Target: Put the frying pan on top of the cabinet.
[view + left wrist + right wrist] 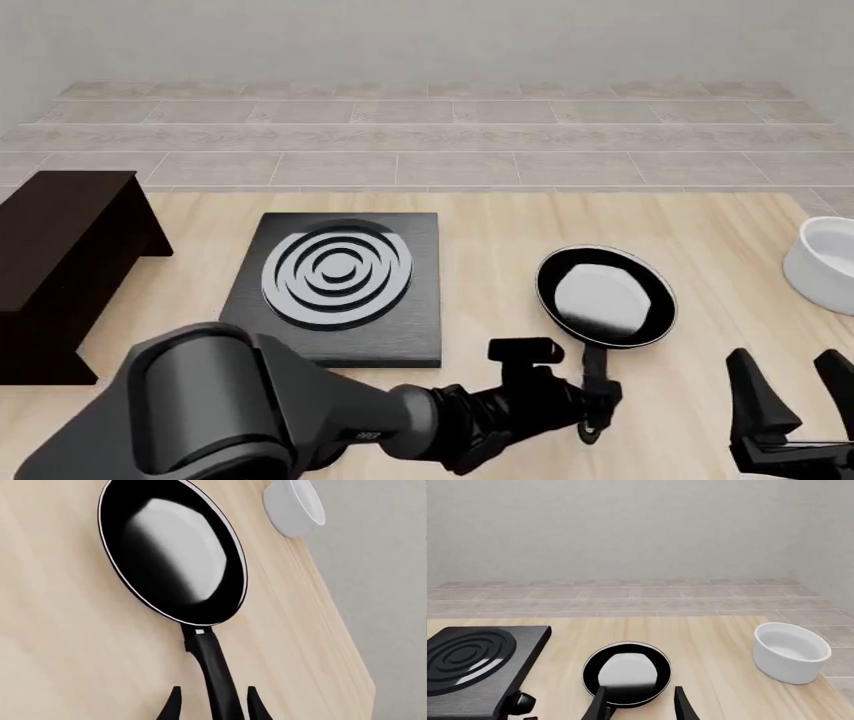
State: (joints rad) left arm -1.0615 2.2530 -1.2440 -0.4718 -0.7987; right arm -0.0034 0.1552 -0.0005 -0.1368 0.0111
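The left hand (213, 707) is seen low in the left wrist view, its two fingers spread on either side of the frying pan's handle; whether they touch the handle cannot be told. In the front view the left hand (597, 405) is found at the lower centre, at the handle's end. The right hand (798, 395) is shown at the lower right of the front view, its fingers spread and holding nothing.

The frying pan (606, 296) is laid flat on the surface (494, 250), right of centre, with its handle pointed toward the bottom edge. A black stove plate (340, 285) with silver rings is placed just left of it. The cabinet (60, 265) is set at the far left. A white bowl (825, 262) is placed at the right edge.

The surface is finished in pale wood grain. Behind it, a grey tiled floor (427, 140) and a plain light wall (640, 530) are seen.
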